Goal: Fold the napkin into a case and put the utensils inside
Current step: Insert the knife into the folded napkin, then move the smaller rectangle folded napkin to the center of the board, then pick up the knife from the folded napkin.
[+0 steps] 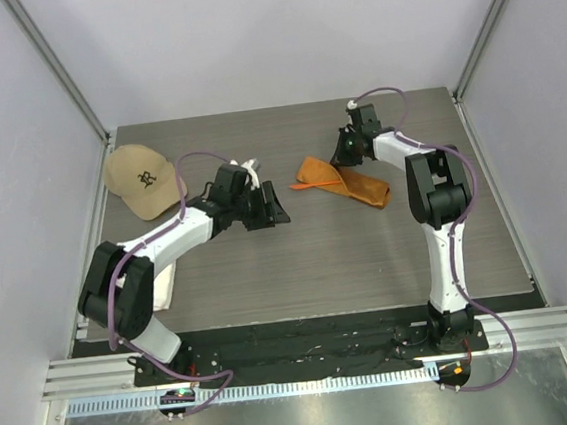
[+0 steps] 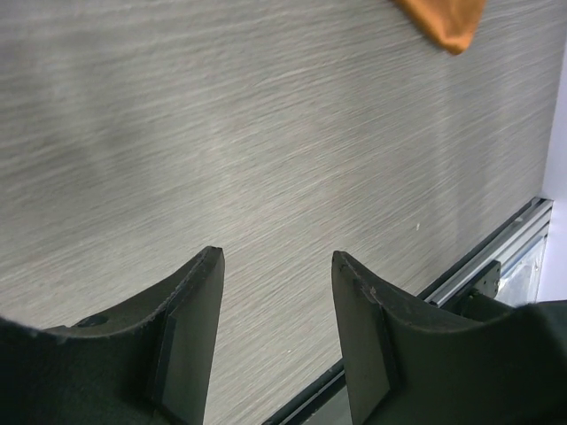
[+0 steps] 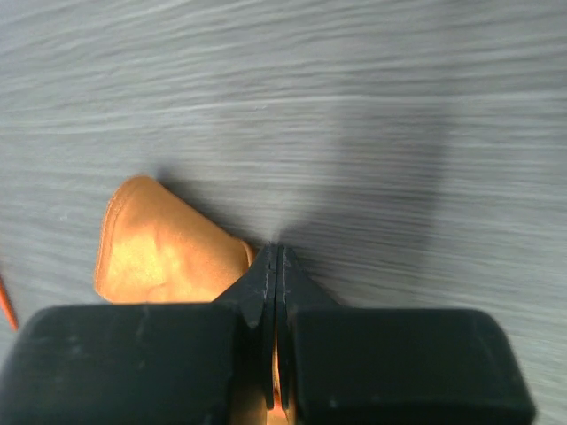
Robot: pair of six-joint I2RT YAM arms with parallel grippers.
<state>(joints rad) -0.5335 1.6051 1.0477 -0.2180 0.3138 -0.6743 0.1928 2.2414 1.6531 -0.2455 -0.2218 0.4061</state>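
– Left gripper (image 1: 268,209) state is requested.
– Jaws are seen spread, with nothing held between them. It is positioned over bare desk (image 1: 348,256), between the tan cap (image 1: 143,179) and the napkin (image 1: 361,187).
– Right gripper (image 3: 276,252)?
– Clenched, fingers pressed together. A sliver of orange cloth is seen pinched between them in the wrist view, so the napkin's edge is read as grasped.
– Napkin location?
– It is laid on the desk as a narrow folded strip, well right of the cap.
– Anything else?
– White towel (image 1: 165,284) is found on the near side of the cap, partly hidden under the left arm.
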